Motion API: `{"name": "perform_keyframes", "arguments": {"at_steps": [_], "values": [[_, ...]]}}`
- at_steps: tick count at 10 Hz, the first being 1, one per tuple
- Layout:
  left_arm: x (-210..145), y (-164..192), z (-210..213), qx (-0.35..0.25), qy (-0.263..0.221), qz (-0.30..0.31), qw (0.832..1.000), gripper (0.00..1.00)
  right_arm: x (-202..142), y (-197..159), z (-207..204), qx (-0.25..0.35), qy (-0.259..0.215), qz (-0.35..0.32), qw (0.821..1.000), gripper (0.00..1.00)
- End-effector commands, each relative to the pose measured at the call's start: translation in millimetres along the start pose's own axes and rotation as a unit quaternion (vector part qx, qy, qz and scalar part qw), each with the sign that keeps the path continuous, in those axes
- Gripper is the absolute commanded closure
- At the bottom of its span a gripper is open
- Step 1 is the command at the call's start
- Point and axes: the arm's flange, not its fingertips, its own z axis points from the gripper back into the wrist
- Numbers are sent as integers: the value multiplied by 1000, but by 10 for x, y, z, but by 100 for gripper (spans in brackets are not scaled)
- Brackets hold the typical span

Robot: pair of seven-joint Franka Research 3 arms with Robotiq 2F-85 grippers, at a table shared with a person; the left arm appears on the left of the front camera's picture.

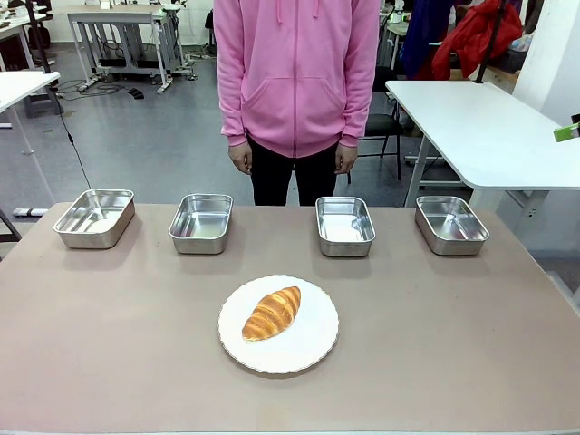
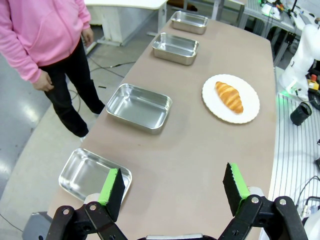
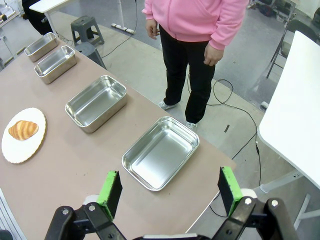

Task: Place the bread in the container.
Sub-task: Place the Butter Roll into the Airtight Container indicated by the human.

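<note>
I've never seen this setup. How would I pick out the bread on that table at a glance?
Start at the brown table with a person in pink standing at its far side. Nearer the camera than the row of four steel trays sits a round white plate, and the bread lies on it. It alone is golden-brown and croissant-shaped.

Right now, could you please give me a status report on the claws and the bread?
Left claw open, right claw open, both empty. Golden-brown croissant-shaped bread on round white plate. Four shiny rectangular steel trays beyond, nothing blocking.
</note>
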Motion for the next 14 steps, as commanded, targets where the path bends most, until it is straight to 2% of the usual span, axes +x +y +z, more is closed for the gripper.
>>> {"name": "perform_keyframes", "arguments": {"at_steps": [1, 14], "values": [[-1, -12, 13, -3, -2, -6, 1000, 0, 21, -12, -11, 1, -13, 0, 1000, 0], [-1, -12, 13, -3, -2, -6, 1000, 0, 21, -12, -11, 1, -13, 0, 1000, 0]]}}
